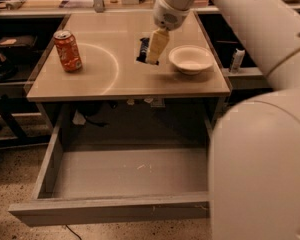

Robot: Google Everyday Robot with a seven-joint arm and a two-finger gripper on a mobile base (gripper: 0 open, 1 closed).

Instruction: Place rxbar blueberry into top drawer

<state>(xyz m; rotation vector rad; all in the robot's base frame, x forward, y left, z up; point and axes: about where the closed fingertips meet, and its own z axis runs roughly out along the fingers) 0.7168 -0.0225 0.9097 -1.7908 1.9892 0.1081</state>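
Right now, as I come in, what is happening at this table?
The robot's arm reaches over the table, and its gripper is closed on the rxbar blueberry, holding it on end above the tabletop, between the orange soda can and the white bowl. Below the table, the top drawer is pulled open and its grey bottom is bare. The bar is not yet in the drawer.
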